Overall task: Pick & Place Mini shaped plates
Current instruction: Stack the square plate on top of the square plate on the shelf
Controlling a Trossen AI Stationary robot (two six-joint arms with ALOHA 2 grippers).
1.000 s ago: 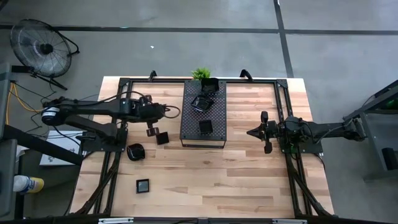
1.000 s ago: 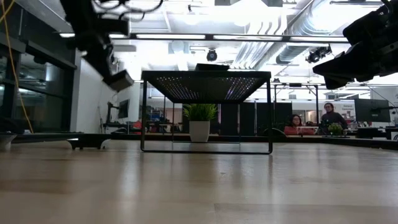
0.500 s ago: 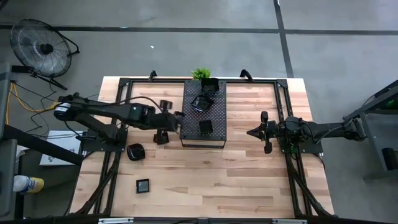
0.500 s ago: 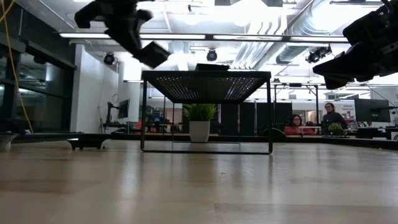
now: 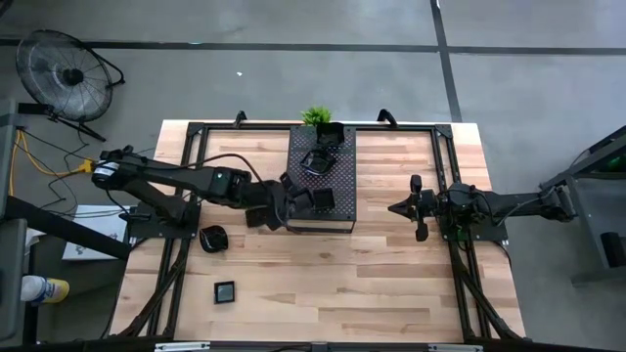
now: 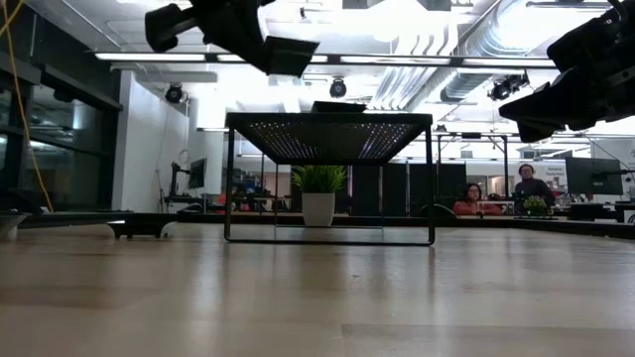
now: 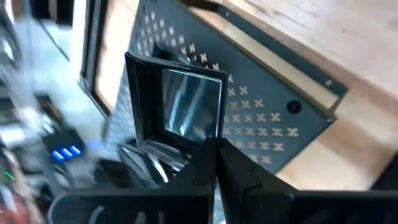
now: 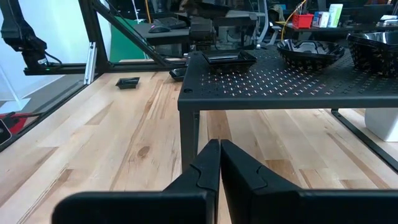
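Overhead, the left gripper [image 5: 290, 200], fingers clamped on a square mini plate [image 7: 181, 109], hovers at the perforated tray's [image 5: 337, 217] near-left corner, having swung in from the open table a second ago. Three plates already sit on the tray; three more remain on the table. The right gripper [image 5: 398, 207] waits closed, unmoved.

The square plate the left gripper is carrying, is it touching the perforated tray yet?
Apart. In the low view the square plate in the left gripper hangs above the perforated tray, with bright background visible between them.
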